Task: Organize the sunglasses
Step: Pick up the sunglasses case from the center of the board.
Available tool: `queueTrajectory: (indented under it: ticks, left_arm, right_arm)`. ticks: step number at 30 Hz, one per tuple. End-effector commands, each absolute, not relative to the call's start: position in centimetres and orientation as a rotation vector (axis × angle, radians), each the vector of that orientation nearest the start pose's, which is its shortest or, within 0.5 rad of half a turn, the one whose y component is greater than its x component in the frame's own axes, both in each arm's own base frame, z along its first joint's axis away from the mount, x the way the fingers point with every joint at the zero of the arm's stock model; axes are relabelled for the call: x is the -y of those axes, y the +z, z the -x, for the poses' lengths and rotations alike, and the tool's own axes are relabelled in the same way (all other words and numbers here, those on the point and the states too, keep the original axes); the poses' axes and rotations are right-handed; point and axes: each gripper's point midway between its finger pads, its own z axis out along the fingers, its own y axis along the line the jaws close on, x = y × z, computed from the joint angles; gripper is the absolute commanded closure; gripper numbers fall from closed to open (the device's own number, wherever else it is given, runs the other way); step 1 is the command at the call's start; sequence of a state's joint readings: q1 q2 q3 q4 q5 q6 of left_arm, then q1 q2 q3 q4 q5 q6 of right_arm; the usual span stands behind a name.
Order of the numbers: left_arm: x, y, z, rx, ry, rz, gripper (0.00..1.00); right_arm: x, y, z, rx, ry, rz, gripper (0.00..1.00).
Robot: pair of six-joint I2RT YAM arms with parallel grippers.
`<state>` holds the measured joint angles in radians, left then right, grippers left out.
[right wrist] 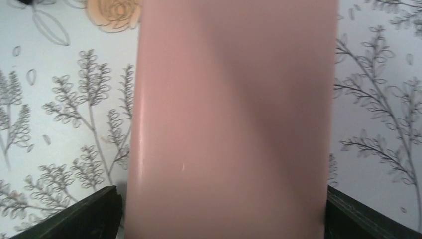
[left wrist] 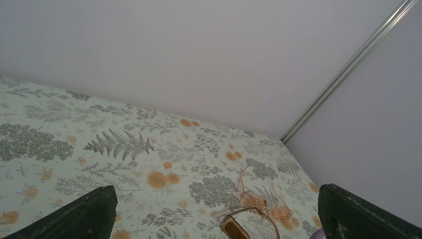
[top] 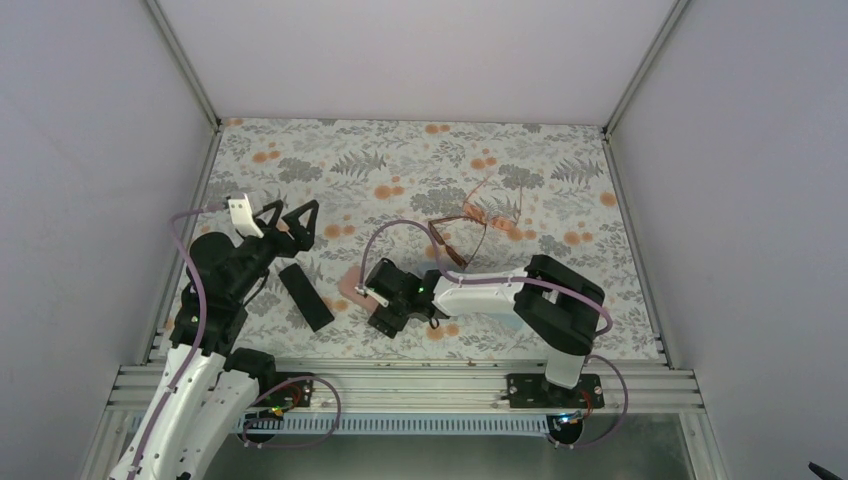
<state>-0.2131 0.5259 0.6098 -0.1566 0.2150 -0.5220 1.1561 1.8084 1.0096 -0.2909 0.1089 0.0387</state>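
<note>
The pale orange-pink sunglasses [top: 497, 213] lie unfolded on the floral tabletop at centre right. The dark brown sunglasses [top: 452, 243] lie just in front of them, touching or overlapping. The left wrist view shows both pairs ahead, the pale pair [left wrist: 263, 203] and the brown pair [left wrist: 243, 226]. My left gripper [top: 293, 212] hovers open and empty at the left, far from them. My right gripper [top: 368, 297] stands open, low over a pink case [right wrist: 231, 124] that fills the space between its fingers [right wrist: 97, 211]. A sliver of gap shows at the left finger.
A black oblong case [top: 305, 297] lies between the two arms, just left of the pink case [top: 350, 287]. White walls close in the table [top: 560, 160] on three sides. The right arm's purple cable [top: 400, 226] loops above the pink case.
</note>
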Motion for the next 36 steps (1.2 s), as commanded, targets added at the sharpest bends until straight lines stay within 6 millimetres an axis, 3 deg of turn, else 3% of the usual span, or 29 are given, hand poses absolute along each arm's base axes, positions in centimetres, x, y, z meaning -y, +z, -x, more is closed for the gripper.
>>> queueTrajectory:
  ticks: [1, 9, 14, 17, 21, 26, 30, 36]
  left_arm:
    - [9.2, 32.2, -25.4, -1.668, -0.725, 0.071, 0.00]
    - [9.1, 31.5, -25.2, -1.682, -0.732, 0.095, 0.00]
    - [9.1, 30.8, -25.1, -1.711, -0.745, 0.123, 0.00]
    - [9.1, 30.2, -25.1, -1.735, -0.763, 0.144, 0.00]
    - [9.7, 29.3, -25.0, -1.769, -0.818, 0.164, 0.00]
    - [11.8, 28.4, -24.7, -1.835, -0.965, 0.130, 0.00]
    - [14.0, 27.4, -24.4, -1.908, -1.118, 0.079, 0.00]
    - [16.1, 29.0, -23.3, -1.898, -1.283, -0.026, 0.00]
  right_arm:
    - [-36.5, 0.7, -17.0, -2.305, 0.266, 1.492, 0.08]
    - [-36.2, 0.6, -17.9, -2.335, 0.250, 1.408, 0.34]
    - [-36.9, 3.2, -20.2, -2.357, 0.402, 1.190, 0.39]
    - [-37.2, 6.0, -22.4, -2.321, 0.511, 1.025, 0.39]
    - [-37.3, 11.2, -25.3, -2.230, 0.688, 0.808, 0.39]
    - [-36.8, 17.2, -27.8, -2.134, 1.003, 0.587, 0.41]
    - [-37.1, 22.2, -27.6, -2.019, 1.307, 0.526, 0.41]
    - [-38.2, 29.6, -26.1, -1.860, 1.663, 0.558, 0.40]
